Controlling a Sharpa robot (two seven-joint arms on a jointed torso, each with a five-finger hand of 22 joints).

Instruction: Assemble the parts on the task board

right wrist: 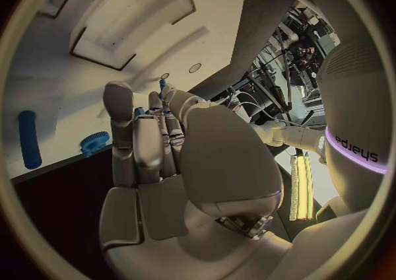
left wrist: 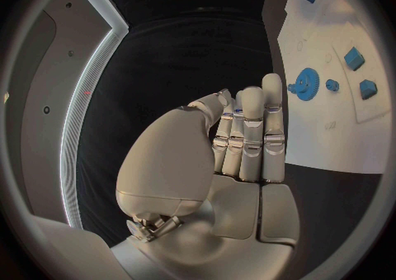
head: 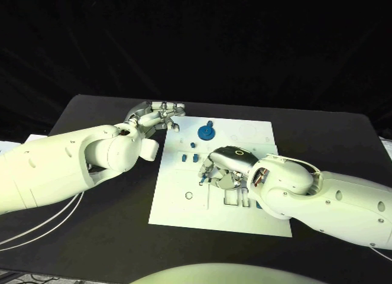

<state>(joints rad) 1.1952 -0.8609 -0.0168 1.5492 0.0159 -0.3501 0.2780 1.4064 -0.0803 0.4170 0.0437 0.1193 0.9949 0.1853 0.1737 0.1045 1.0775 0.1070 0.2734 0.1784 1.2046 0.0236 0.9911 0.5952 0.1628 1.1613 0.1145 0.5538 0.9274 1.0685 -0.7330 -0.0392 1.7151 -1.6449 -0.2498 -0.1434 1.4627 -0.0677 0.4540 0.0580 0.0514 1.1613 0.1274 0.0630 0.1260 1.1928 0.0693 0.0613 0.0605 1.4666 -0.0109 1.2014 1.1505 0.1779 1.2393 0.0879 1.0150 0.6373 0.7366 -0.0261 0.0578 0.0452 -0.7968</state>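
Starting from the near edge, the white task board was seen lying flat in the middle of the black table. The right hand was placed over the centre of the board, with the palm down and the fingers bent toward the surface; a small blue part was seen at its fingertips in the right wrist view, but whether it was really pinched could not be told. Two small blue blocks were found just beside this hand, on the side of the left arm. Farther away, a blue gear was lying near the far edge of the board. The left hand was held at the far left corner of the board, its fingers pressed together and straight, and nothing was held in it.
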